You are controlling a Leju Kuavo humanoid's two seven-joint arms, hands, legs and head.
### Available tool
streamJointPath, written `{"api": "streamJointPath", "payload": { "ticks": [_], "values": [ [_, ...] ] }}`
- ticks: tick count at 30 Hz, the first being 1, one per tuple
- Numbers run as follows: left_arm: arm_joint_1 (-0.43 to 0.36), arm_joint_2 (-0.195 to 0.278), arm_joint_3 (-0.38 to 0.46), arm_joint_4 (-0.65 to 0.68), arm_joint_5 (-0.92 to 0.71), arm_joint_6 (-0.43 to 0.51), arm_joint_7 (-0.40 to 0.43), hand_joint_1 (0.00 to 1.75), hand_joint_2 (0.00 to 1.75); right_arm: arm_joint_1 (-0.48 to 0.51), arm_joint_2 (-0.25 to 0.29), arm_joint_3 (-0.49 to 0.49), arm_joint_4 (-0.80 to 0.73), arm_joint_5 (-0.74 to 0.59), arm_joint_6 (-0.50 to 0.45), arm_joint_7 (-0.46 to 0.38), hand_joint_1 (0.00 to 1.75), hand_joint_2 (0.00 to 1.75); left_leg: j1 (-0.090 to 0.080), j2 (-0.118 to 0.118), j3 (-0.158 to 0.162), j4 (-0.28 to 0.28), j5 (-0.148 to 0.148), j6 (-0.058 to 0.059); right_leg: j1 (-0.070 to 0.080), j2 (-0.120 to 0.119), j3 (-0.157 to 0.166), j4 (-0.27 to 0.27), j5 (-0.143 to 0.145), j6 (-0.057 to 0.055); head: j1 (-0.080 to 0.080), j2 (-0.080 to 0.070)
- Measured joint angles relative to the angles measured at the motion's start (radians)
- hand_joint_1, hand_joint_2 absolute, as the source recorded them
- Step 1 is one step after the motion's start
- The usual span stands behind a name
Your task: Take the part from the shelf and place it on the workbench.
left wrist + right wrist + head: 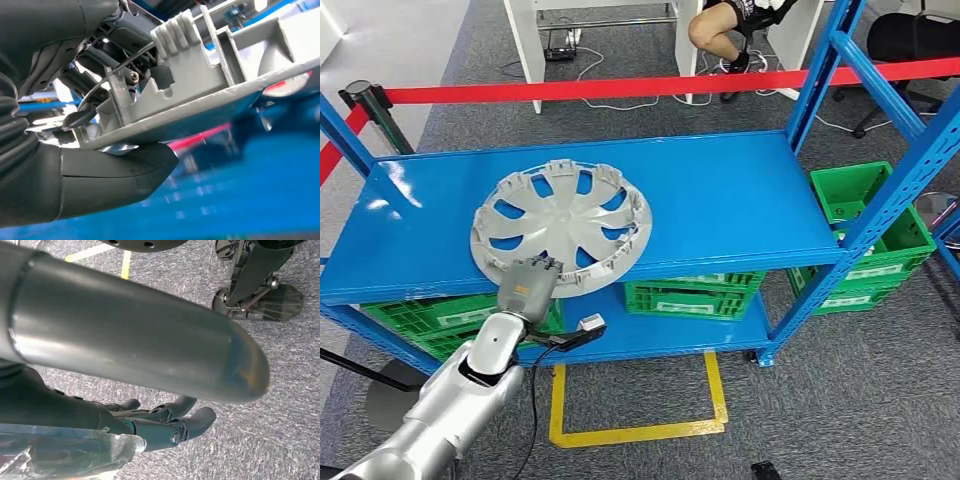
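Nearest, the robot's silver left arm reaches up from the lower left, and its left hand (529, 287) grips the near rim of a grey plastic wheel cover (561, 226). In the left wrist view the thick thumb (113, 180) presses under the cover's thin edge while the darker fingers (81, 116) curl over the ribbed clips on top, pinching the rim between them. The right hand (158, 422) hangs low over grey carpet, holding nothing, its fingers lying loosely apart and slightly curved.

The wheel cover lies inner side up on the top level of the blue metal shelf (712, 200), toward the left, its near edge overhanging the shelf front. It looks light and fairly stiff but thin, likely to flex or crack at the spokes; the rim, beside a clip, seems the soundest hold, though one-handed it may tip.

Below the shelf top sit green crates (693, 296), with another green crate (875, 230) at right. The shelf's blue uprights stand at both left and right. Farther off runs a red barrier tape (622, 88), and beyond it a seated person's leg (716, 35).
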Motion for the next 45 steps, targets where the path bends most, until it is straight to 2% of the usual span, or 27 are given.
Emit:
{"api": "streamJointPath", "payload": {
  "ticks": [2,8,15,31,35,45],
  "values": [
    [-0.004,0.011,-0.022,-0.023,0.0,0.004,0.023,1.75,1.75,0.0,0.0,-0.001,0.0,0.0,-0.002,-0.001,0.0,0.0,0.0,0.0,0.0,0.0,0.0,0.0,0.0,0.0,0.0,0.0,0.0,0.0,0.0,0.0],
    [-0.037,0.083,-0.16,-0.163,0.002,0.009,0.134,1.75,1.75,0.001,0.0,-0.009,0.0,0.0,-0.004,-0.002,0.0,0.0,0.0,0.0,-0.001,0.0,0.0,0.0,0.0,0.0,-0.001,0.0,0.0,0.0,0.0,0.0],
    [-0.06,0.13,-0.243,-0.249,0.002,0.019,0.178,1.75,1.75,0.001,0.0,-0.016,0.0,0.0,-0.008,-0.002,0.0,0.0,0.0,0.0,-0.001,0.0,0.0,0.0,0.0,0.001,-0.001,0.0,0.0,0.0,0.0,0.0],
    [-0.182,0.254,-0.463,-0.488,0.004,0.028,0.391,1.75,1.75,0.001,0.0,-0.019,0.001,0.007,-0.021,-0.003,0.0,0.0,0.0,0.0,-0.002,0.0,0.0,0.0,0.0,0.0,-0.002,0.0,0.0,0.0,0.0,0.0],
    [-0.197,0.272,-0.498,-0.522,0.004,0.035,0.412,1.75,1.75,0.001,0.0,-0.021,0.001,0.016,-0.022,-0.003,0.0,0.0,0.0,0.0,-0.002,0.0,0.0,0.0,0.0,0.001,-0.002,0.0,0.0,0.0,0.0,0.0],
    [-0.189,0.288,-0.508,-0.551,0.004,0.038,0.383,1.75,1.75,0.001,0.001,-0.043,0.001,0.034,-0.022,-0.004,0.0,0.0,0.0,0.0,-0.002,0.0,0.0,0.0,0.0,0.0,-0.002,0.0,0.0,0.0,0.0,0.0]
  ]
}}
